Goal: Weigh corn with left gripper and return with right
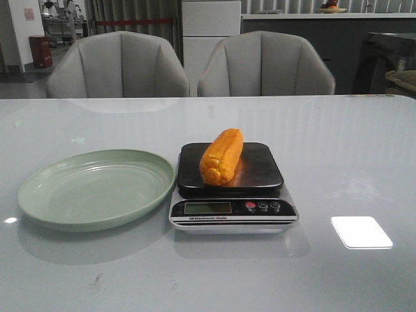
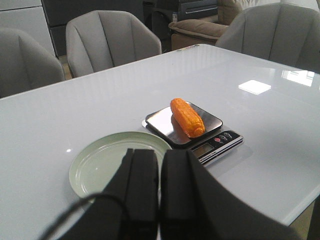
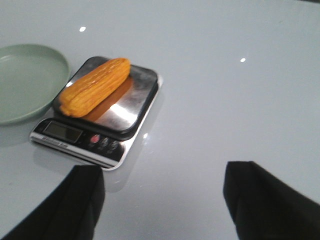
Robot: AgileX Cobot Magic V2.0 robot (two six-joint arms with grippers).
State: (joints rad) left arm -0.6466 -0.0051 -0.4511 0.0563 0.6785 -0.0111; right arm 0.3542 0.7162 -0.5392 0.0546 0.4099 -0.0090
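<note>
The orange-yellow corn (image 1: 221,156) lies on the black platform of the kitchen scale (image 1: 233,214), lengthwise front to back. It also shows in the left wrist view (image 2: 187,117) and the right wrist view (image 3: 95,86). The pale green plate (image 1: 52,195) stands empty to the left of the scale. No arm shows in the front view. My left gripper (image 2: 160,165) is shut and empty, held above the plate's near side. My right gripper (image 3: 162,175) is open and empty, above bare table to the right of the scale.
The scale (image 3: 55,137) has a display and three buttons on its front. Two grey chairs (image 1: 117,65) stand behind the table's far edge. A bright light patch (image 1: 361,231) lies on the glossy table at the right.
</note>
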